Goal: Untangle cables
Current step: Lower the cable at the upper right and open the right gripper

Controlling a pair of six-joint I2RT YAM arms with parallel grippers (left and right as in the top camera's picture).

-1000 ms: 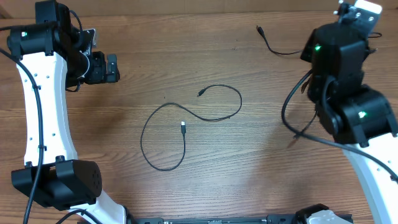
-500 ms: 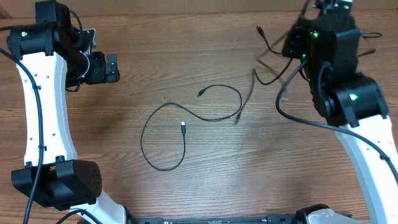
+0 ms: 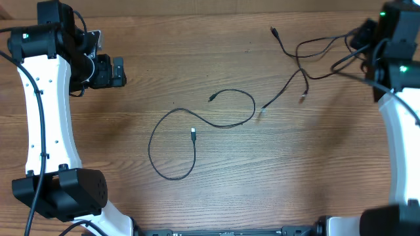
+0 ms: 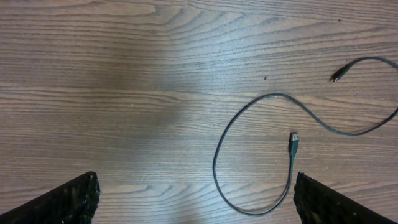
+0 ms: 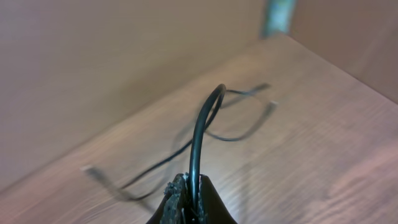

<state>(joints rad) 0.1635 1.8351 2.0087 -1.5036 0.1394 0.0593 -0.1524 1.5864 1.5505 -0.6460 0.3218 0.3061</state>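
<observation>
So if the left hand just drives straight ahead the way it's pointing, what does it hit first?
Probably bare table: the left hand is open, and its wrist view shows mostly wood ahead. The looped cable lies slightly off-centre, toward one finger, so it might get clipped; depth is unclear.

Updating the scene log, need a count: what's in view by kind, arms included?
Robot arms: 2
Loose looped cable: 1
Tangled cable bunch, pinched in the right gripper: 1 (cord count unclear)
Total: 4
</observation>
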